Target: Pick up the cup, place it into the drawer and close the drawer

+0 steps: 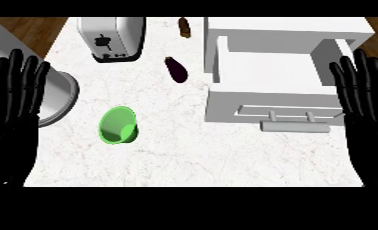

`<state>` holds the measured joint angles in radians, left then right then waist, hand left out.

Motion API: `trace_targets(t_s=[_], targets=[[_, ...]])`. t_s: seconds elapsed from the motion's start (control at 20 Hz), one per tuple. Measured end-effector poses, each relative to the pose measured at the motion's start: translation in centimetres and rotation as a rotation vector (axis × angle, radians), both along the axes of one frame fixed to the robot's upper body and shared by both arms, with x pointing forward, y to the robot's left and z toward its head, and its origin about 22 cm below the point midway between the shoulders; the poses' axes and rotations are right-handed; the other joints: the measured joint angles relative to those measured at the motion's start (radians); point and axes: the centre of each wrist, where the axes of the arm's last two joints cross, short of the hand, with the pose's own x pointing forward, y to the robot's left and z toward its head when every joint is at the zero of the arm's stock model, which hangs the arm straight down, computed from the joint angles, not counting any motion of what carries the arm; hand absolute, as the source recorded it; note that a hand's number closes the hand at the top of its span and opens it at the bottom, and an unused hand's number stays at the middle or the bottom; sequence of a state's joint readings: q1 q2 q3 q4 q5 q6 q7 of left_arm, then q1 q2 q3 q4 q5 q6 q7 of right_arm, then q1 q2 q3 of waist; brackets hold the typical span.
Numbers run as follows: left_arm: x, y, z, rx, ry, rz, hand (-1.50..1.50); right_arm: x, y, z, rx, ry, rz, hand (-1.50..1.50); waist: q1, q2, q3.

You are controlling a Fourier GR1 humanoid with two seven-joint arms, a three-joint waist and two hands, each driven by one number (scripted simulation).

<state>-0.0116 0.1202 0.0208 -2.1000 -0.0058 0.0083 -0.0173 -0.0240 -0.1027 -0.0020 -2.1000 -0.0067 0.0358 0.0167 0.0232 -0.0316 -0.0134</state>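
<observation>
Two hands spread wide, fingers up, holding nothing. At 9 o'clock, left hand [22, 94], grey round vessel [60, 99] just beside it. At 11, toaster [111, 39]. At 8, green cup [118, 125] upright on the tabletop [221, 159], well apart from the open drawer [266, 69] at 2. At 3 o'clock, right hand [358, 91].

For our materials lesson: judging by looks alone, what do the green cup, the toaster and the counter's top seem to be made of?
Green cup: probably plastic, going by its even bright colour and soft sheen. Toaster: seemingly polished metal, silver-grey with pale reflections. Counter's top: looks like white marble or an imitation, faintly veined, matte.
</observation>
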Motion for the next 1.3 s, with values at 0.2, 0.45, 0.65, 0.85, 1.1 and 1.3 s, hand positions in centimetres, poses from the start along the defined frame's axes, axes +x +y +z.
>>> trace_targets(t_s=[0.2,0.45,0.65,0.85,1.1,1.3], targets=[[-0.3,0.1,-0.7,-0.016,-0.005,-0.061,-1.50,0.0,0.2,0.4,0.006,-0.003,0.017,-1.50,-0.014,0.020,0.008],[0.3,-0.8,-2.0,-0.120,0.075,-0.200,-1.50,-0.1,0.7,-0.3,0.052,0.062,0.067,-1.50,-0.022,0.029,0.012],[0.3,-1.9,-3.3,-0.183,0.131,-0.260,-1.50,0.6,0.7,0.0,0.080,0.091,0.094,-1.50,-0.022,0.031,0.012],[0.4,-2.5,-3.3,-0.207,0.147,-0.277,-1.50,0.7,0.9,-0.4,0.085,0.101,0.095,-1.50,-0.023,0.031,0.013],[1.3,-2.8,-3.1,-0.218,0.160,-0.287,-1.50,1.0,1.2,-0.9,0.082,0.104,0.099,-1.50,-0.023,0.031,0.014],[1.4,-2.4,-3.4,-0.219,0.175,-0.278,-1.50,1.4,1.0,-0.6,0.088,0.109,0.099,-1.50,-0.023,0.031,0.013]])
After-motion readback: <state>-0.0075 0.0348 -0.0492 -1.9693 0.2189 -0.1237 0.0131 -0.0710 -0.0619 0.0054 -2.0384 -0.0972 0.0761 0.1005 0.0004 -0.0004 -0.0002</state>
